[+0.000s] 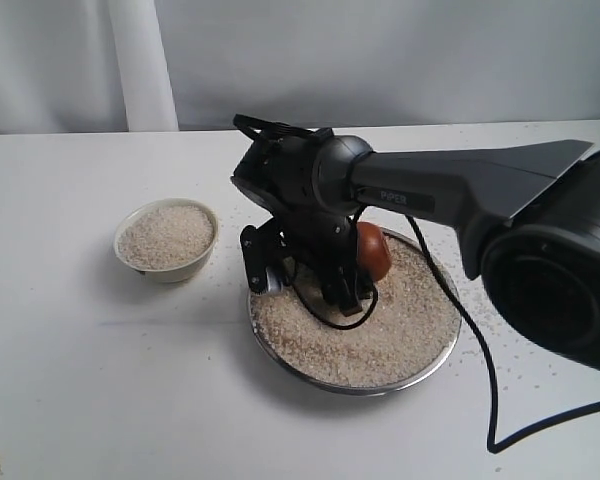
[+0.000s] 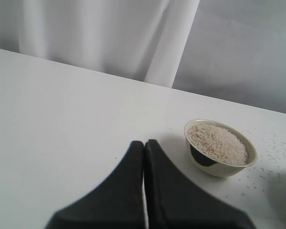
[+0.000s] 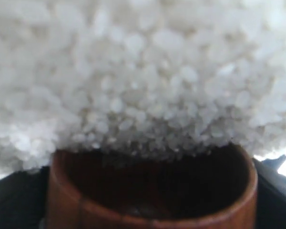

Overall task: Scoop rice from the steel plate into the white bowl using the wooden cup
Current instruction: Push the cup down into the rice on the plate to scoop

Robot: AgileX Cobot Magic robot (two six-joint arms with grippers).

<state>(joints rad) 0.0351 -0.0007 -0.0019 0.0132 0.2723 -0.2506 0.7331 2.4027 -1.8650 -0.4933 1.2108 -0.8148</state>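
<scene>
The steel plate (image 1: 435, 362) holds a wide layer of rice (image 1: 380, 340). My right gripper (image 1: 358, 275) is low over the plate and shut on the wooden cup (image 1: 373, 250), which is tipped on its side. In the right wrist view the cup's (image 3: 133, 217) dark mouth faces the rice (image 3: 143, 71) at its rim, with a black finger (image 3: 14, 195) on either side. The white bowl (image 1: 170, 272), left of the plate, is full of rice (image 1: 167, 236). In the left wrist view my left gripper (image 2: 144, 143) is shut and empty, short of the bowl (image 2: 219, 167).
Loose grains (image 1: 500, 330) lie scattered on the white table to the right of the plate. A black cable (image 1: 490, 400) hangs from the right arm down to the table. A white curtain (image 1: 140, 60) closes off the back.
</scene>
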